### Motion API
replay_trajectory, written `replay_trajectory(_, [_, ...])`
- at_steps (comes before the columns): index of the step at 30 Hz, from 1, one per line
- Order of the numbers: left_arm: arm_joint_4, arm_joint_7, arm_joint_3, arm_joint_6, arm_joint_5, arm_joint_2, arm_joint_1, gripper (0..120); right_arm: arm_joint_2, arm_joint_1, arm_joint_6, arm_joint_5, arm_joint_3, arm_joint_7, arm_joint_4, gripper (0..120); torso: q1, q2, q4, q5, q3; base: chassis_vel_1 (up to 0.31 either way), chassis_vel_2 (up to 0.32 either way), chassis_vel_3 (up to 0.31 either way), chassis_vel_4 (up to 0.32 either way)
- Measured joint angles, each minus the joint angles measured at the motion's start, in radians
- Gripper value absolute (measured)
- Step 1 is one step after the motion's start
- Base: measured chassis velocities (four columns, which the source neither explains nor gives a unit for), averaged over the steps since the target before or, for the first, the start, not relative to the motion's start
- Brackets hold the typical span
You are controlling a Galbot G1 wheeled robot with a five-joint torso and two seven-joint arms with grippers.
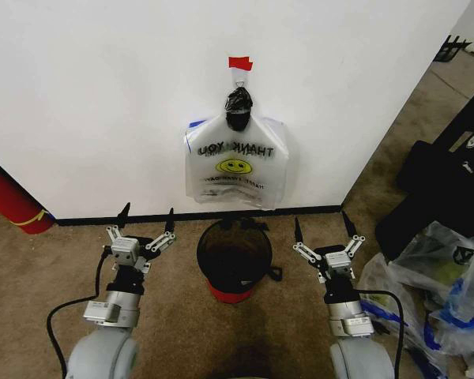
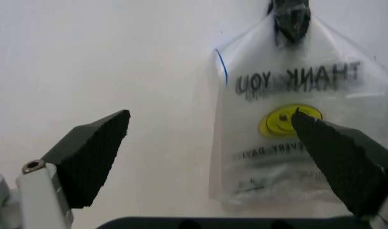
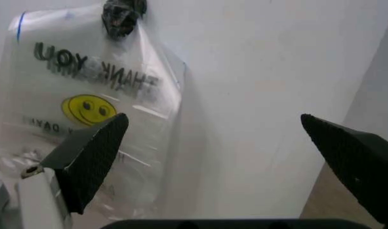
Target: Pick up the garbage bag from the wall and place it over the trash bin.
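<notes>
White painted wall [image 1: 103, 103] with a black baseboard fills the head view above brown carpet. We note the thin see-through plastic garbage bag [image 1: 235, 162] with black print and a yellow smiley hanging flat on the wall from a small metal hook [image 1: 239, 75] under a red tape strip [image 1: 240, 62], its handles bunched into a dark knot, presumably so the bag hangs at reach height. Directly below stands the small round red trash bin [image 1: 234, 257] with black rim, touching or nearly touching the baseboard, so the bag need only travel down. Our left gripper [image 1: 147, 225] and right gripper [image 1: 322, 230] hover on either side of the bin, both with fingers spread wide, holding nothing, level with the bag. Stuffed clear bags [image 1: 434, 276] lie on the carpet to the right. Left wrist view: the spread fingers [image 2: 92, 152] frame bare wall, with the bag's smiley partly behind one fingertip; no contact. Right wrist view: the bag hangs beyond one finger [image 3: 89, 155], likewise untouched. We judge the pick not yet begun.
</notes>
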Motion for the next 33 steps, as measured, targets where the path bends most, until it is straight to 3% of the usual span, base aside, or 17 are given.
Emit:
replay_trajectory(4, [0.025, 0.048, -0.033, -0.035, -0.003, -0.001, 0.000, 100, -0.020, -0.009, -0.016, 0.051, 0.018, -0.002, 0.011, 100, 0.000, 0.000, 0.0000, -0.0001, 0.000, 0.000, 0.000, 0.000, 0.000])
replay_trajectory(11, [0.033, 0.041, -0.038, -0.038, 0.009, -0.007, -0.015, 100, -0.018, -0.020, -0.028, 0.101, 0.007, -0.002, 0.016, 100, 0.000, 0.000, 0.0000, -0.0001, 0.000, 0.000, 0.000, 0.000, 0.000])
replay_trajectory(23, [0.040, 0.048, -0.044, -0.054, 0.035, -0.015, -0.016, 100, -0.009, -0.010, -0.019, 0.079, 0.019, -0.017, 0.010, 100, 0.000, 0.000, 0.0000, 0.0000, 0.000, 0.000, 0.000, 0.000, 0.000])
replay_trajectory(27, [0.049, 0.049, -0.054, -0.082, 0.094, -0.019, -0.019, 100, -0.007, 0.003, 0.039, 0.009, 0.056, -0.036, -0.003, 100, 0.000, 0.000, 0.0000, -0.0001, 0.000, 0.000, 0.000, 0.000, 0.000])
replay_trajectory(30, [0.072, 0.082, -0.105, -0.162, 0.222, -0.030, -0.034, 100, -0.002, 0.030, 0.152, -0.112, 0.128, -0.119, -0.026, 100, 0.000, 0.000, 0.0001, 0.0000, 0.000, 0.000, 0.000, 0.000, 0.000])
replay_trajectory(33, [0.074, 0.113, -0.126, -0.192, 0.262, -0.033, -0.039, 100, -0.002, 0.032, 0.177, -0.150, 0.146, -0.146, -0.027, 100, 0.000, 0.000, 0.0000, 0.0001, 0.000, 0.000, 0.000, 0.000, 0.000])
